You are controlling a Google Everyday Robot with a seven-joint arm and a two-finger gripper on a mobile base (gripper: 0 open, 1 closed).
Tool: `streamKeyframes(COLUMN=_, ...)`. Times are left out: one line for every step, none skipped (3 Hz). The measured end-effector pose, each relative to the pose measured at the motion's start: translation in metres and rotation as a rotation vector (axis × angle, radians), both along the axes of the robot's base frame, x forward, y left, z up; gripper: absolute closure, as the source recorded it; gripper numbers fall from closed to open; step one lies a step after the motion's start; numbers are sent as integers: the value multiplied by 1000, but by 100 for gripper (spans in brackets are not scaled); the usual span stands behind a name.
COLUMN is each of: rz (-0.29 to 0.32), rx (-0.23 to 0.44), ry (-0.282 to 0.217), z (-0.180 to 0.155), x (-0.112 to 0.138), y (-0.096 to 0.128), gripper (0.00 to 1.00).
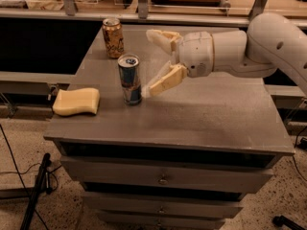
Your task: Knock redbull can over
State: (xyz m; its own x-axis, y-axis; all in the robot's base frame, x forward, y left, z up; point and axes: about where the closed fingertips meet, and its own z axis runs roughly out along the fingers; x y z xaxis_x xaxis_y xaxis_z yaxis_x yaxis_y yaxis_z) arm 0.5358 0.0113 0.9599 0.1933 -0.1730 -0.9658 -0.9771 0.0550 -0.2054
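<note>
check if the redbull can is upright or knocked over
Upright: the redbull can stands on its base, silver top up. The open gripper sits just beside it.

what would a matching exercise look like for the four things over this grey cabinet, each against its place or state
Things
1. slim blue and silver metal redbull can
2. orange-gold patterned metal can
3. yellow wavy foam sponge
4. cream two-finger pincer

Places or states
A. upright at the back left corner of the grey cabinet top
B. lying flat near the left edge
C. open, in the air just right of the blue can
D. upright between the sponge and the pincer

Pairs: 1-D, 2-A, 3-B, 4-C
</note>
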Motion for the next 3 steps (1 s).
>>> streamKeyframes(rz=11, rx=21, ry=21, z=1, x=-4, y=17, gripper=0)
streamKeyframes(rz=16, rx=1, ry=109, z=-11, x=-4, y=43, gripper=0)
streamKeyframes(rz=11, rx=-6, ry=153, z=-23, x=-2, y=56, gripper=0)
